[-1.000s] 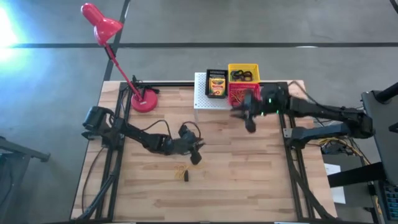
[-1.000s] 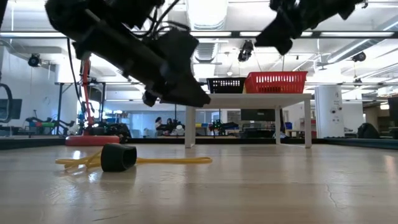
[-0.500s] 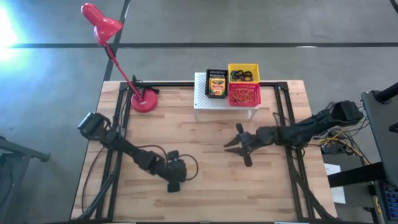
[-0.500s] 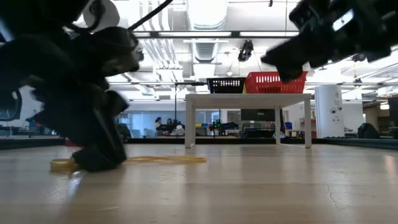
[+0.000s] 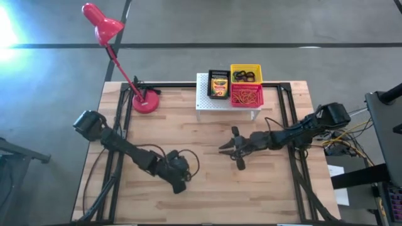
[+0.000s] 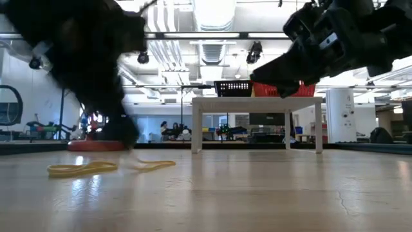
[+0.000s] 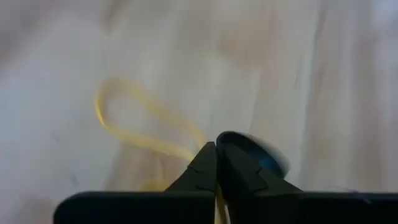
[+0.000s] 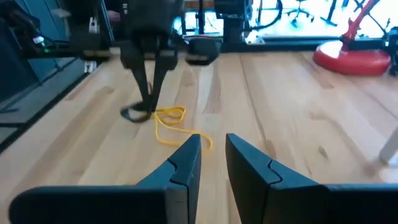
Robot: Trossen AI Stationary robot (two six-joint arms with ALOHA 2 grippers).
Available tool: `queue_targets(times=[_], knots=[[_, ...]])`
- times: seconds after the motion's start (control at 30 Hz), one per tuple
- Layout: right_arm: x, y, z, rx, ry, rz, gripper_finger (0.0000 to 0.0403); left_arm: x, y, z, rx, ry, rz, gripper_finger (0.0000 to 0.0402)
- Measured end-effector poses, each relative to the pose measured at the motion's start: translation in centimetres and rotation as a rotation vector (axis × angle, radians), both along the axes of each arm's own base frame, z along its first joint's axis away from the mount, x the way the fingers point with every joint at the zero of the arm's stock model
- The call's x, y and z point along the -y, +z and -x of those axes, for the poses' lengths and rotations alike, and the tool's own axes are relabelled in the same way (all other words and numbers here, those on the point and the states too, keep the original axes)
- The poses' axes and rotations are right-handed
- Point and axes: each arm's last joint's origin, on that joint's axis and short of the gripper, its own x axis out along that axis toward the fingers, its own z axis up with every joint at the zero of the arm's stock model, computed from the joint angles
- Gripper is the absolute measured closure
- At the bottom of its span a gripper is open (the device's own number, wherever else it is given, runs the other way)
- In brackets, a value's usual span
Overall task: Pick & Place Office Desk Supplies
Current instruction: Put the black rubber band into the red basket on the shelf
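Rubber-band tangle (image 8: 171, 124) lies on the table near its front; the left gripper (image 8: 148, 99) is shut on the small black ring (image 8: 132, 114) beside it. Right gripper (image 5: 229, 146) hovers mid-table, fingers slightly apart, empty. Next: lift cleanly toward the yellow bin (image 5: 245, 74)

You will find no text, label, brand, number or sign that can be read in any of these views, except the brand name Crayola. The yellow-and-green crayon box (image 5: 218, 86) in the black bin carries dark printing on its face, which you can make out as Crayola.
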Motion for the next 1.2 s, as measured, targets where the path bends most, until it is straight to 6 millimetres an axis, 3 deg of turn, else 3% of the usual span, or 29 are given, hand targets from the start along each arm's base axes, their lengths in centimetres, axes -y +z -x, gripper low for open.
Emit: queue_targets(times=[0.27, 0.43, 0.63, 0.83, 1.03, 1.2], knots=[[-0.2, 0.3, -0.5, -0.064, 0.01, 0.037, 0.0337, -2.8, 3.9, -2.4, 0.225, 0.065, -0.146, 0.0385], [-0.5, -0.8, 1.2, -0.171, -0.001, -0.046, 0.0349, -6.6, 2.9, -5.1, 0.302, 0.111, -0.208, 0.0386], [-0.6, -2.6, 4.8, -0.265, -0.044, -0.17, 0.036, -10.9, 1.0, -8.8, 0.459, 0.099, -0.16, 0.0386], [0.2, -4.5, 7.4, -0.316, -0.172, -0.226, 0.0364, -14.3, -2.5, -11.1, 0.403, 0.075, -0.111, 0.0378], [0.8, -5.5, 7.9, -0.306, -0.325, -0.206, 0.0364, -15.5, -3.8, -12.5, 0.383, -0.036, 0.042, 0.0332], [0.5, -5.3, 6.6, -0.292, -0.327, -0.163, 0.0362, -15.7, -2.0, -12.9, 0.409, -0.1, 0.026, 0.0278]])
